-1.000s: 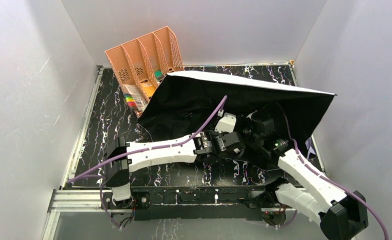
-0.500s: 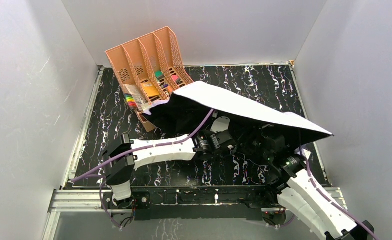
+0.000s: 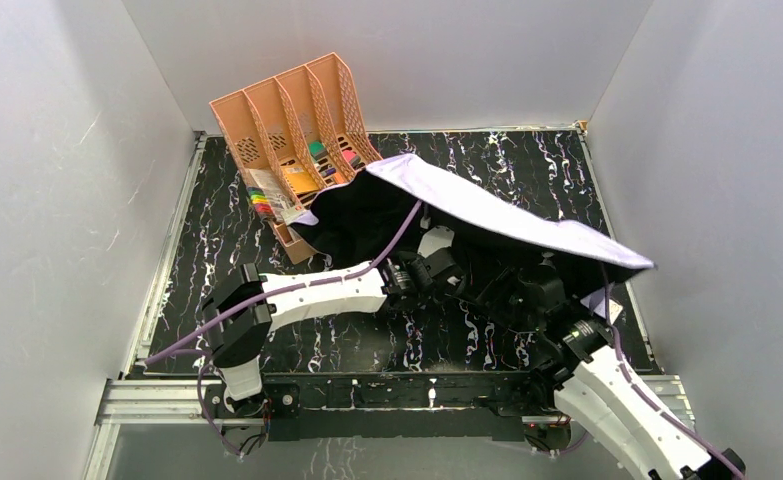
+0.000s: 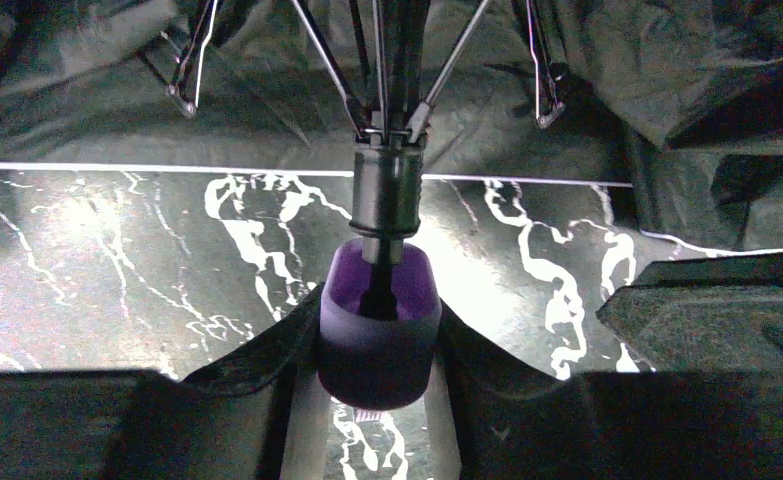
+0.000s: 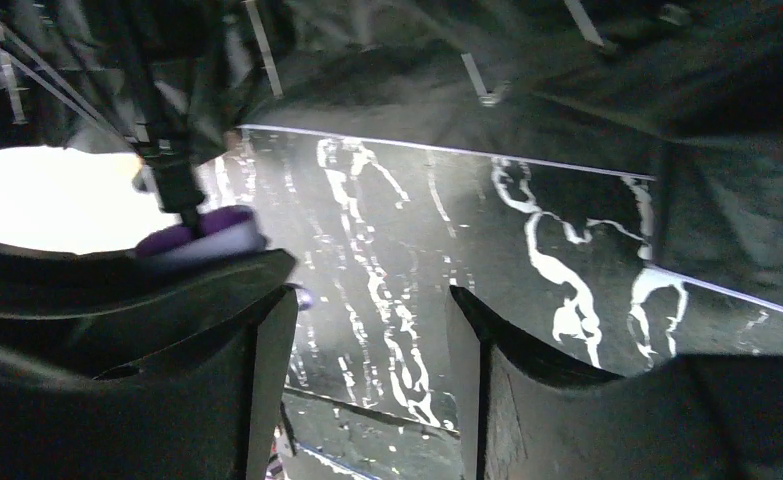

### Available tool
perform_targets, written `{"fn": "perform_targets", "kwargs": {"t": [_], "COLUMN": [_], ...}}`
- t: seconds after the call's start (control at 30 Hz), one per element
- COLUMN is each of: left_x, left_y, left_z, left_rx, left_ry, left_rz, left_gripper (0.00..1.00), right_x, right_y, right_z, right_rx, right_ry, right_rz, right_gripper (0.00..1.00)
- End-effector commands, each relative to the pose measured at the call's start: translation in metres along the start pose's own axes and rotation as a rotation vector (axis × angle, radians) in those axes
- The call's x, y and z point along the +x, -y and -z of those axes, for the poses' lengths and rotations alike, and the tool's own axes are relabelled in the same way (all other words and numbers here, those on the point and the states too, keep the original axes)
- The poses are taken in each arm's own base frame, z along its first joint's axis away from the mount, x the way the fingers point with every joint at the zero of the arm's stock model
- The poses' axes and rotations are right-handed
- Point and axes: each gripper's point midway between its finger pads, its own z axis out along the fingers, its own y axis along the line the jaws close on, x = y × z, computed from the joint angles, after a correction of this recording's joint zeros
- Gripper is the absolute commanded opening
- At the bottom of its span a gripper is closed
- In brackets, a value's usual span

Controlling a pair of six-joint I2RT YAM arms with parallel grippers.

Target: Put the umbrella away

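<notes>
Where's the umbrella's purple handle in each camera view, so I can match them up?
Top external: not visible; the canopy covers it.
Left wrist: handle at lower centre, clamped in the left tool.
Right wrist: handle at upper left.
Shared landmark: the white-veined black table, seen in all three views.

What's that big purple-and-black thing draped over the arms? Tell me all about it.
It is an open umbrella: pale lavender fabric outside, black lining inside, thin metal ribs meeting a dark shaft. The canopy tilts over both arms, its far edge beside the peach file organiser. The left gripper is clamped on its small purple handle.
</notes>
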Motion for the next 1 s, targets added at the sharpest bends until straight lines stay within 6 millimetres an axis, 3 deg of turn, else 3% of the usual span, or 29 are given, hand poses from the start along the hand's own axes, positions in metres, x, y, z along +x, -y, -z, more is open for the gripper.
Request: {"fn": "perform_targets", "kwargs": {"t": [0.0, 0.27, 0.43, 0.53, 0.63, 0.77, 0.97], "left_x": [-0.028, -0.036, -0.040, -0.030, -0.015, 0.007, 0.038], "left_y": [-0.024, -0.031, -0.028, -0.027, -0.026, -0.023, -0.027], "left_z": [0.016, 0.006, -0.003, -0.013, -0.026, -0.046, -0.069], "left_rx": [-0.039, -0.040, -0.044, -0.033, -0.021, -0.008, -0.020], "left_ry": [0.075, 0.051, 0.052, 0.038, 0.013, -0.032, -0.090], "left_rz": [0.045, 0.096, 0.085, 0.063, 0.051, 0.032, 0.025], "left_gripper": [0.00, 0.00, 0.00, 0.00, 0.00, 0.00, 0.00], "right_x": [-0.009, -0.030, -0.050, -0.066, -0.076, -0.072, -0.075], "right_y": [0.001, 0.011, -0.003, -0.025, -0.060, -0.109, -0.157], "right_z": [-0.009, 0.004, 0.026, 0.049, 0.074, 0.101, 0.128], "right_rx": [0.027, 0.107, 0.074, 0.015, -0.107, -0.264, -0.346], "right_ry": [0.028, 0.099, 0.191, 0.261, 0.295, 0.234, 0.172], "right_rz": [0.001, 0.035, 0.055, 0.099, 0.197, 0.340, 0.502], "right_gripper": [0.65, 0.66, 0.65, 0.64, 0.63, 0.60, 0.56]}}
